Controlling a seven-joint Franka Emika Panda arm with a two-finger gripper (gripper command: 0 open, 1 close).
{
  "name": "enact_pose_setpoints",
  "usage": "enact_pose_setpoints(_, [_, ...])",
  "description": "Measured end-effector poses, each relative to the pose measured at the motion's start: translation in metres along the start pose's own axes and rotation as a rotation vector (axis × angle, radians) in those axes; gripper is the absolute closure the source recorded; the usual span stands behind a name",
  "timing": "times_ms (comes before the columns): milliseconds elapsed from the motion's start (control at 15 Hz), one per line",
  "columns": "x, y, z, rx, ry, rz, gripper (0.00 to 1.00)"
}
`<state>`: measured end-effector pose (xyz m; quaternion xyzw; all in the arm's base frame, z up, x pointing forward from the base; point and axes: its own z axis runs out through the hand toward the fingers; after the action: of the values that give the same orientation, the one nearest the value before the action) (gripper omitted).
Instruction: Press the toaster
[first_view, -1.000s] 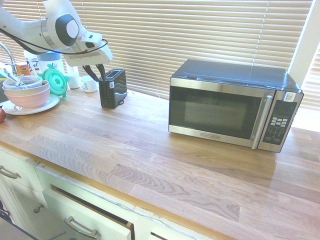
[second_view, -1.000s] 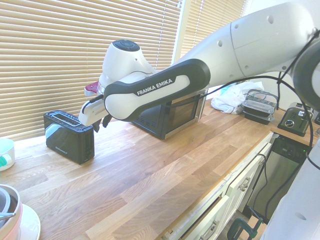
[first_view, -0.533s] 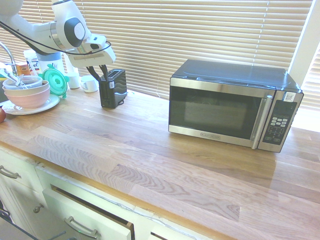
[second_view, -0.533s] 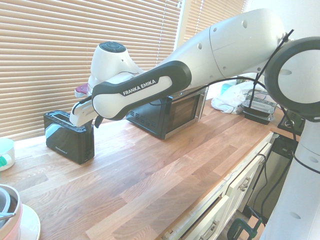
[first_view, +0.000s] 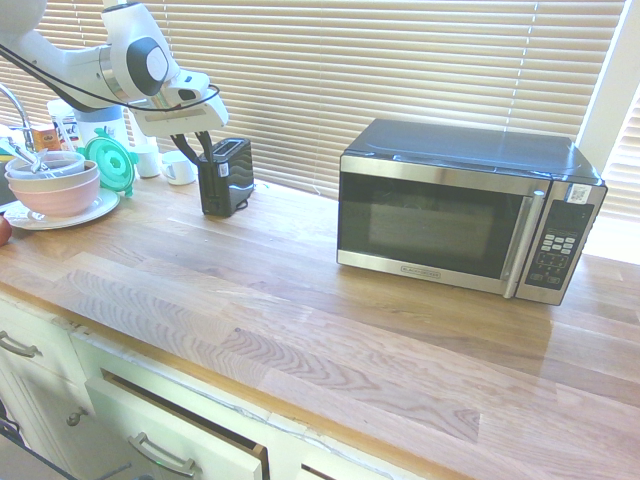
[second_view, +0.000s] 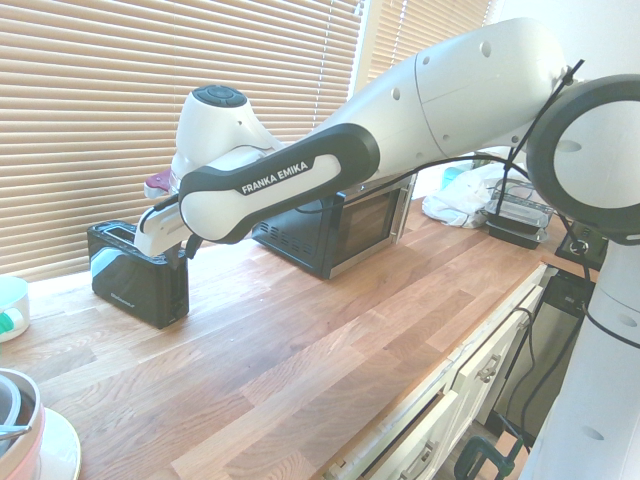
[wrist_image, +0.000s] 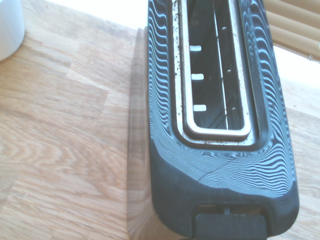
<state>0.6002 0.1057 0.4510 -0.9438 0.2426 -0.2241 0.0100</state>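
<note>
Claw (first_view: 203, 160) fingers apart, slightly nearer toaster (first_view: 228, 185) than a second ago | toaster on desk (first_view: 300, 290), just below and beside claw | wrist view shows slot (wrist_image: 212, 75) interior, end lever (wrist_image: 230, 226); first exterior view, microwave door (first_view: 435, 222)

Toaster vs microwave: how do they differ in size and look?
The toaster is small and narrow; the microwave is far bigger. The toaster has a slot on top; the microwave has a front door with a handle. The toaster is all dark outside; the microwave's front has steel trim. Both stand on the wooden countertop.
</note>
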Motion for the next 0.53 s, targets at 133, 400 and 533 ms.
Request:
enact_pose_setpoints(133, [0.0, 0.0001, 0.0005, 0.0, -0.001, 0.001, 1.0])
enact_pose_setpoints(400, [-0.0016, -0.0022, 0.0003, 0.003, -0.002, -0.004, 1.0])
enact_pose_setpoints(533, [-0.0014, -0.0051, -0.0019, 0.008, 0.001, -0.007, 1.0])
